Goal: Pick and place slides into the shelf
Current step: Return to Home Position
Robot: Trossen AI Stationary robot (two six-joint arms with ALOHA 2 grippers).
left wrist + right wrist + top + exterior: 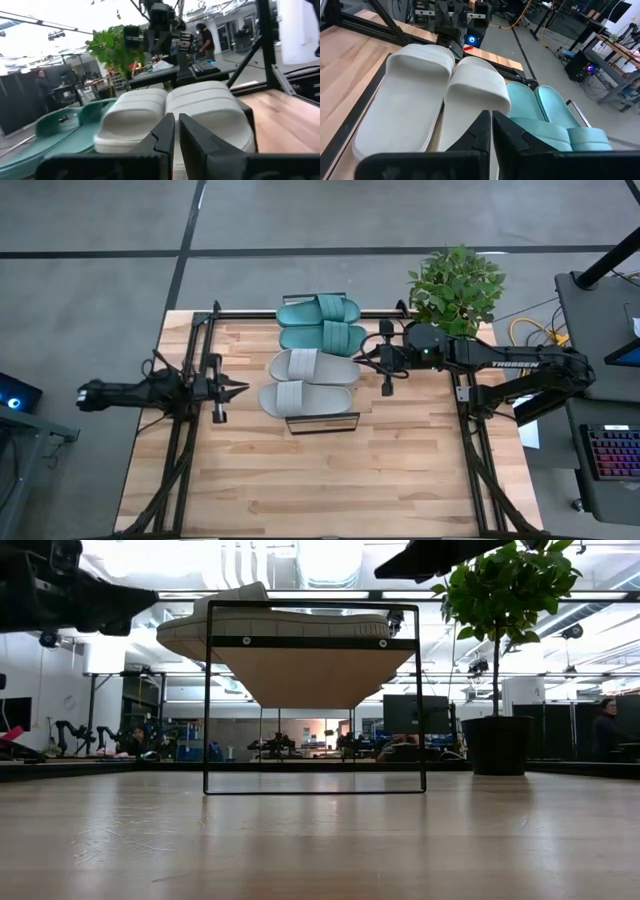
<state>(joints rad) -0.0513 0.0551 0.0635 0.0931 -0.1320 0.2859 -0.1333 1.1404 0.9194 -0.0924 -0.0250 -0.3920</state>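
Where the slides lie: all four slides are set side by side in a row on top of the shelf [318,675], none being left on the worktop [330,480].
Shelf: stood at the far middle of the worktop, between the two arms, with its long side running from near to far; in the low view its black wire end frame is seen square-on, with the plank's underside behind it.
Teal-green pair [320,323]: laid at the far end of the shelf, the two touching each other.
Light grey pair [308,382]: laid at the near end, just beside the teal-green pair, the two pressed flank to flank; in the low view the nearest one is seen lying behind the frame's top bar.
Left claw [175,132]: held level with the grey pair, near the shelf but apart from it, its fingers pressed together with only a thin slit between them and nothing pinched.
Right claw [491,125]: held on the opposite side of the shelf, near where the two pairs meet, its fingers likewise pressed together on nothing.
Potted plant [455,285]: stood at the far right corner of the worktop, just behind the right arm.
Room: a person [606,725] is seen far behind the worktop in the low view.
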